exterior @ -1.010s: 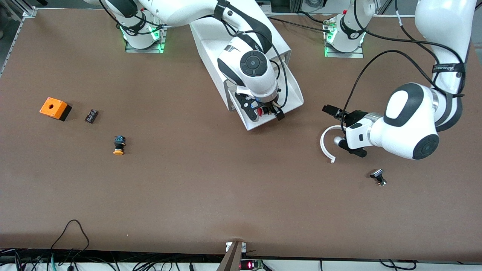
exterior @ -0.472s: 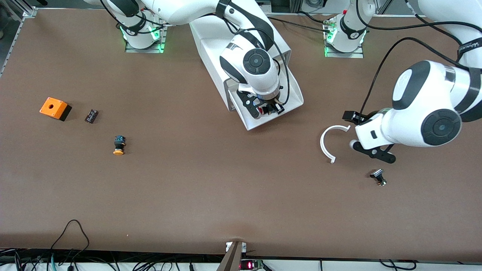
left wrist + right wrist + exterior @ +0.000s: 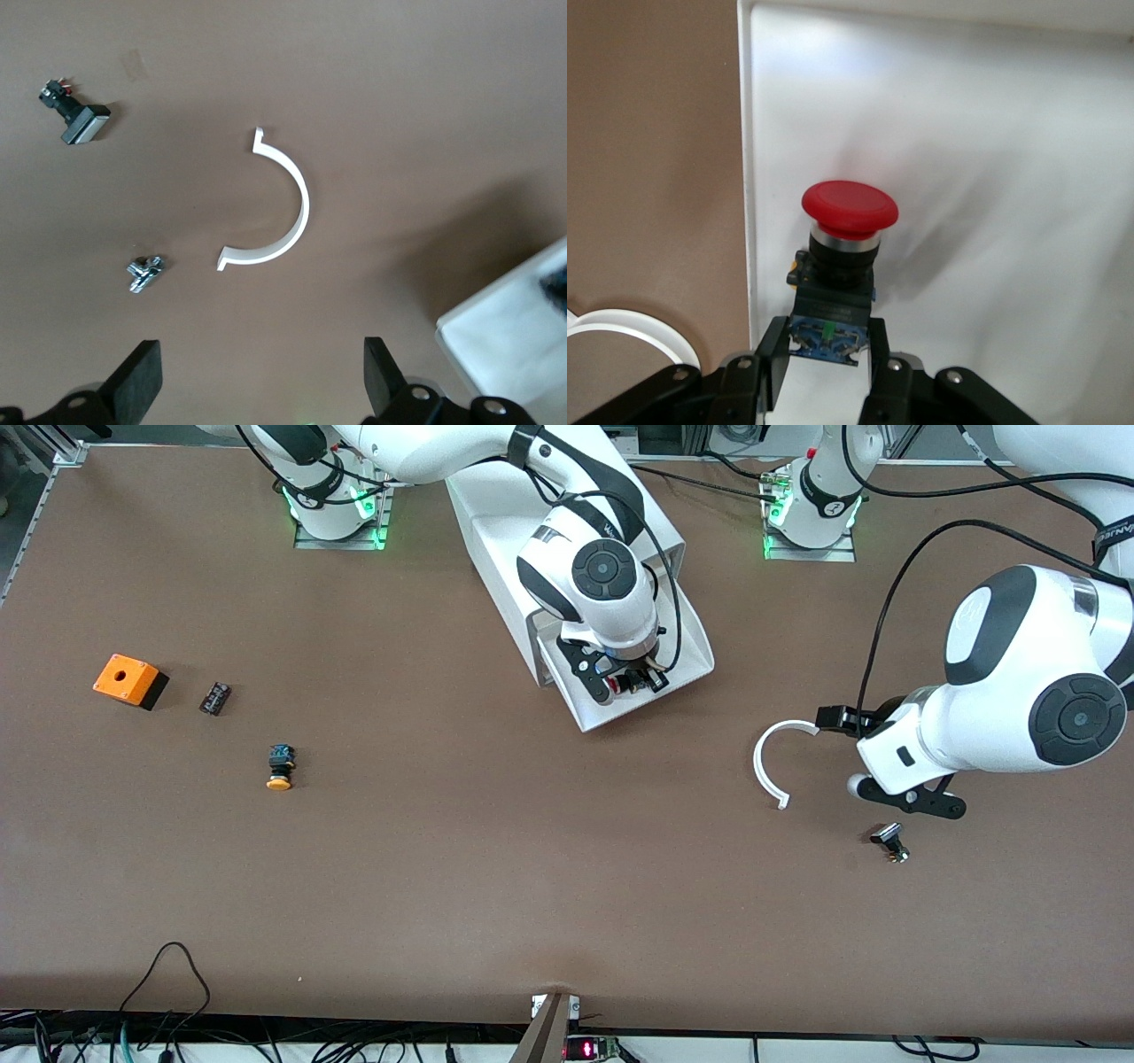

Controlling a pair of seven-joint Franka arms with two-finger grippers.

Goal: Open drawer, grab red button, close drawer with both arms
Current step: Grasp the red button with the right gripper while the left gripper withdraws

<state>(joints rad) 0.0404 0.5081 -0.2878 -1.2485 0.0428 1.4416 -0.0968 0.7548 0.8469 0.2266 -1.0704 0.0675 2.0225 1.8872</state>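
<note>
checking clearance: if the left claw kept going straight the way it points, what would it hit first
Probably the bare table: the open left claw points down at it, the white curved clip lying just ahead; depth is unclear.

left gripper (image 3: 890, 760) now off the white arc (image 3: 769, 759), nearer the table's left-arm end

Button (image 3: 849, 232) in the open drawer (image 3: 691, 657), cabinet (image 3: 505, 522) farther up

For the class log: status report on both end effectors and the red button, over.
Right end effector shut on red button, inside open drawer. Left end effector open, waiting over table beside white curved clip. Nothing blocking drawer.
</note>
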